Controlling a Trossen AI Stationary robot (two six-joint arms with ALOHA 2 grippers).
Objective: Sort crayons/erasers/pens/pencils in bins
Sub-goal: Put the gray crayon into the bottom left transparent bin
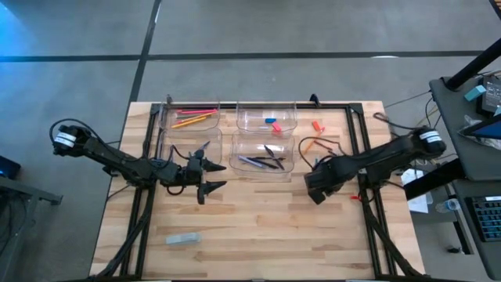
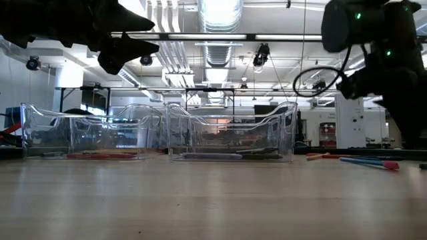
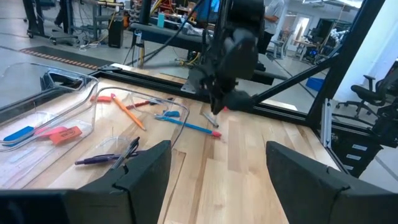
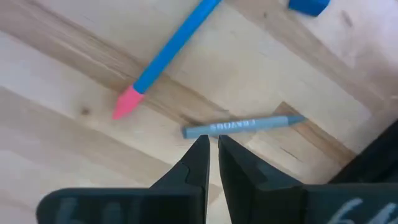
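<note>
Grey crayon [image 4: 242,126] lies just past the right gripper's [image 4: 213,146] shut fingers.

A grey crayon [image 4: 242,126] lying on the wooden table [image 4: 74,149] carries one line of light printed capitals along its paper wrapper. The print appears upside down and is too small to read with certainty. The crayon lies crosswise just beyond the tips of the right gripper [image 4: 213,146], whose jaws are nearly together, close to them but not between them. No other text, label, number or sign can be read in any of the views.
</note>
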